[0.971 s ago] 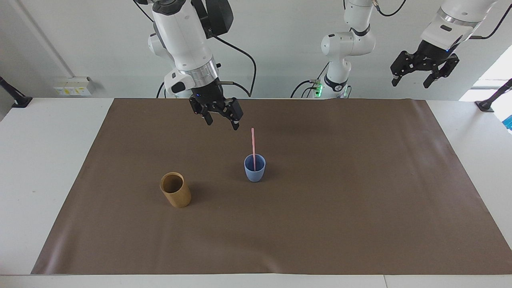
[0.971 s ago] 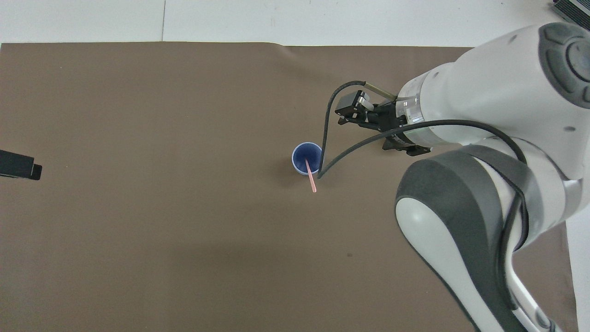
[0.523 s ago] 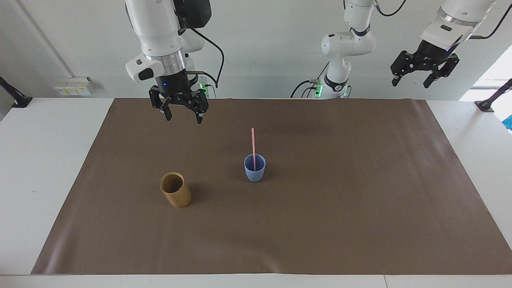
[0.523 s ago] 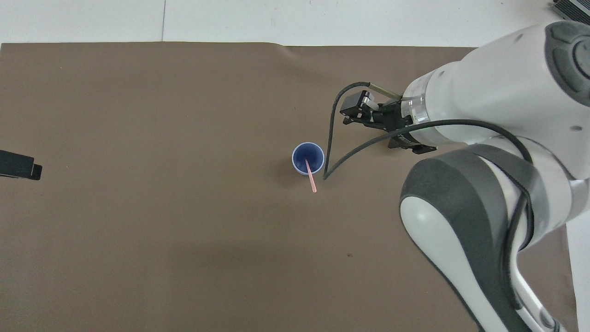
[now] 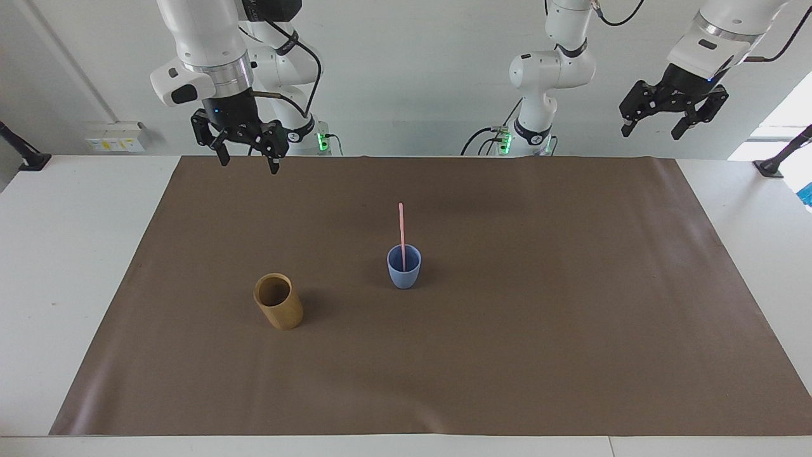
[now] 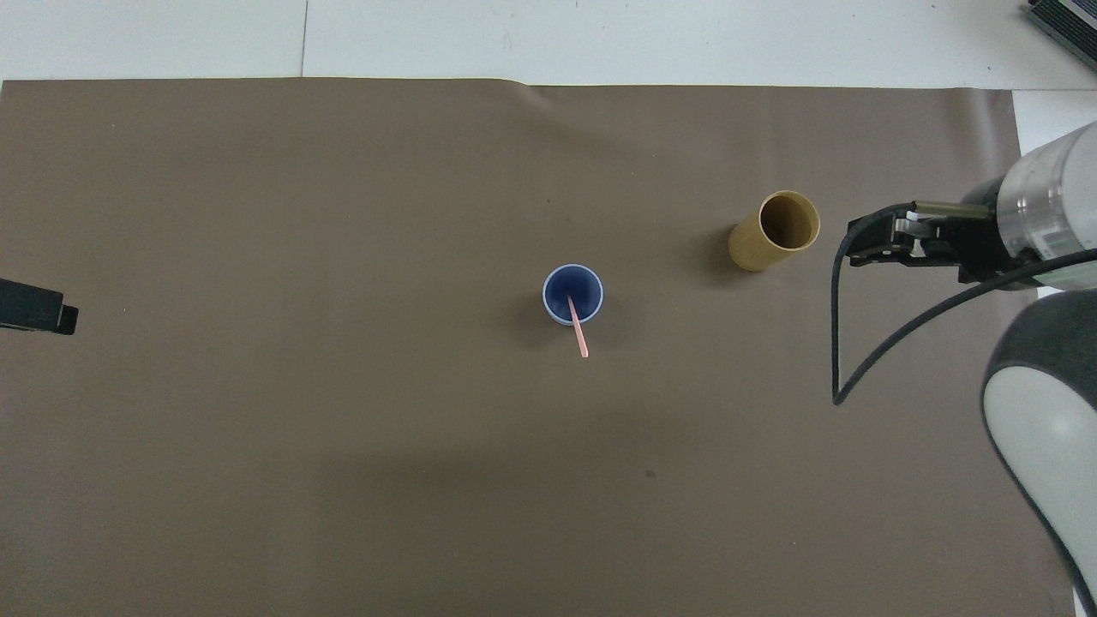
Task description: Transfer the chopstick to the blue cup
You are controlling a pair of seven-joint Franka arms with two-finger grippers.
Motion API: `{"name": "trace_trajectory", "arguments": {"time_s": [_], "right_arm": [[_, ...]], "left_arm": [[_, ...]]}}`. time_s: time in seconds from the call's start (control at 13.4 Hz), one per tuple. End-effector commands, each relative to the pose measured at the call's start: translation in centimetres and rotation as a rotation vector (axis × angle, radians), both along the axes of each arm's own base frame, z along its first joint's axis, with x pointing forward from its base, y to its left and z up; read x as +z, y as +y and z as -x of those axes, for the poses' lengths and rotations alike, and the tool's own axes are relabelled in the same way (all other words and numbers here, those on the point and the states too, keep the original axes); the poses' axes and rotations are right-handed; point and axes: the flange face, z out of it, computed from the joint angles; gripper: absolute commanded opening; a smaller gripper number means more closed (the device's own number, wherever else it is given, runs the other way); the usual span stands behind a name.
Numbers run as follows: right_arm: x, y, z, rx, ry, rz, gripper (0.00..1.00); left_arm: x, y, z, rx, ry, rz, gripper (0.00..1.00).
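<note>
Chopstick: thin pale pink stick (image 5: 401, 225) stood in the small light-blue cup (image 5: 404, 267), mid-frame.
Right claw (image 5: 247, 152): open, empty, upper left.
Left claw (image 5: 652, 131): open, empty, upper right.

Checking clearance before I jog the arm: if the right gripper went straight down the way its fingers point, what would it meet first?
Probably the tan cup. The right gripper, open and empty, points down with the tan cup about beneath it. Depth is uncertain.
</note>
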Motion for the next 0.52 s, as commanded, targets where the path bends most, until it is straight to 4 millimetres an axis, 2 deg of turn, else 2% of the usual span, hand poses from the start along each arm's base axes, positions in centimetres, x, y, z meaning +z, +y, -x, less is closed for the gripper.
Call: {"name": "trace_trajectory", "arguments": {"time_s": [0.0,0.45], "right_arm": [[0.36,-0.39,1.14,0.05,0.017,-0.003,1.0],[0.17,-1.16,0.93,0.084,0.023,-0.05,1.0]], "left_arm": [[0.49,0.06,0.59,-0.004,0.005,0.009,1.0],[0.49,0.06,0.59,-0.004,0.005,0.009,1.0]]}}
